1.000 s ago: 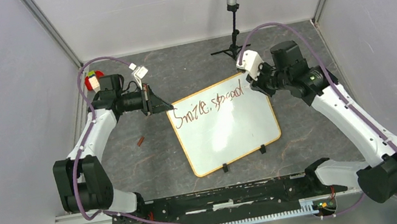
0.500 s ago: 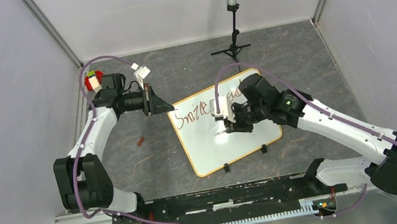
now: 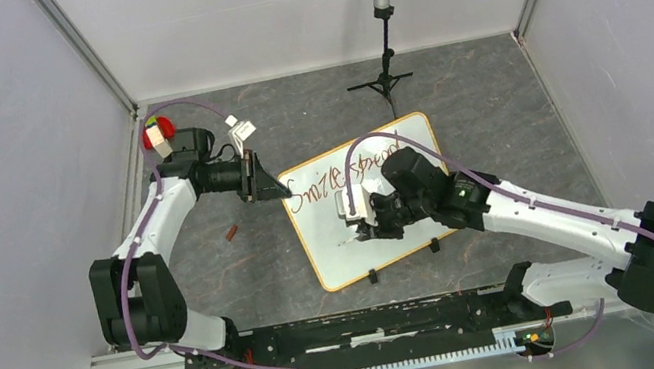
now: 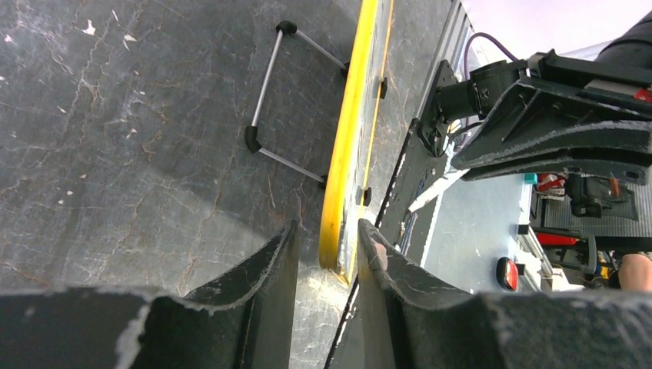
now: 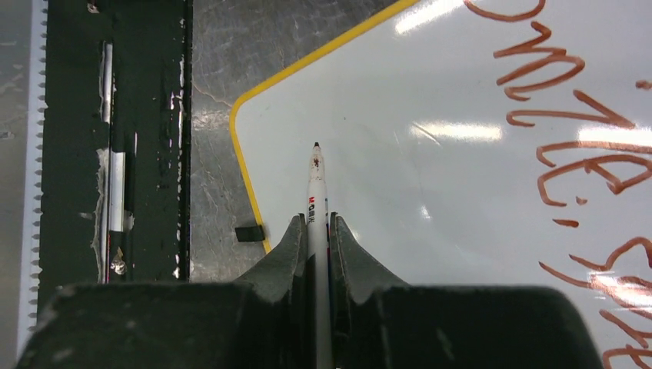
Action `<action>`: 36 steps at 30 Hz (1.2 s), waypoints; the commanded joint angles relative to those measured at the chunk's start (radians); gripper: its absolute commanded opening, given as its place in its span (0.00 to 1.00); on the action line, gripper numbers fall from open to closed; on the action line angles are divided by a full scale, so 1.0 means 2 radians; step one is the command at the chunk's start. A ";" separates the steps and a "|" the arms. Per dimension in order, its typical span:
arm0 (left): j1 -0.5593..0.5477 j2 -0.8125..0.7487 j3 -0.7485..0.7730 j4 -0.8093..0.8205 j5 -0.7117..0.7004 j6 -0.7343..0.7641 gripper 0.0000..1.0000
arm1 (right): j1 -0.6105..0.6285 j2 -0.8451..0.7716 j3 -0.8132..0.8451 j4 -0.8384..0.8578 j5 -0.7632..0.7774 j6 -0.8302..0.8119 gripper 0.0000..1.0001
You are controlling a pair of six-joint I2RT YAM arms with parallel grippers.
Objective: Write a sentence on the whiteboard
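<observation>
Since last look, right arm (image 3: 530, 207) swung nearer across whiteboard (image 3: 341, 258); right fingers (image 5: 350, 254) clamped on marker (image 5: 317, 200), tip over blank area beside sentence (image 3: 323, 183); left fingers (image 4: 261, 284) apart, straddling whiteboard corner.

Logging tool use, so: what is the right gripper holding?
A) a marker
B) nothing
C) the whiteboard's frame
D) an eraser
A: the right gripper is shut on a white marker, its dark tip over a blank part of the whiteboard.
</observation>
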 commanded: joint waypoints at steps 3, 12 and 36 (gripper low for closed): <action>-0.003 -0.002 -0.011 0.005 0.000 0.016 0.37 | 0.036 0.014 0.002 0.062 0.055 0.026 0.00; -0.005 0.004 -0.012 0.005 -0.002 0.016 0.22 | 0.061 0.040 0.020 0.100 0.126 0.054 0.00; -0.005 -0.004 -0.025 0.035 -0.006 -0.009 0.02 | 0.091 0.071 0.049 0.083 0.195 0.054 0.00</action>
